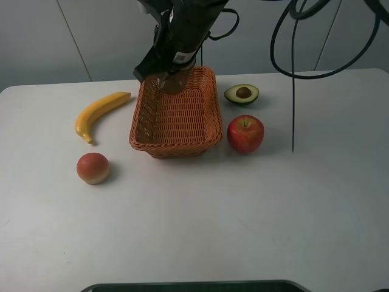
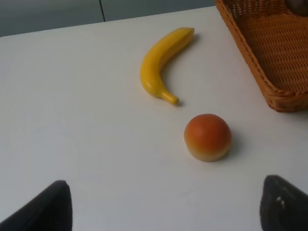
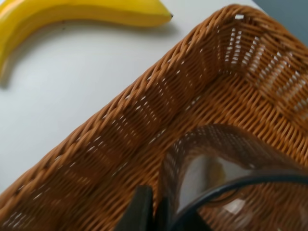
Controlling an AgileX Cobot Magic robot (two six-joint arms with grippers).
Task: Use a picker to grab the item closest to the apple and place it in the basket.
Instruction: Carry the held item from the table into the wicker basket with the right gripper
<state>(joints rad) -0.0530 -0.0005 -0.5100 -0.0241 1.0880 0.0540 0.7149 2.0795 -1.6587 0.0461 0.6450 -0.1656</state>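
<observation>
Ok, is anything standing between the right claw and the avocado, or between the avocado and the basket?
Nothing loose. The right claw hangs over the far end of the basket; the avocado lies just outside its right wall, so only that wall separates them. The apple sits nearer the camera, off that line.

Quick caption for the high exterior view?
Right claw over wicker basket; avocado half and apple on one side, banana and peach on the other.
</observation>
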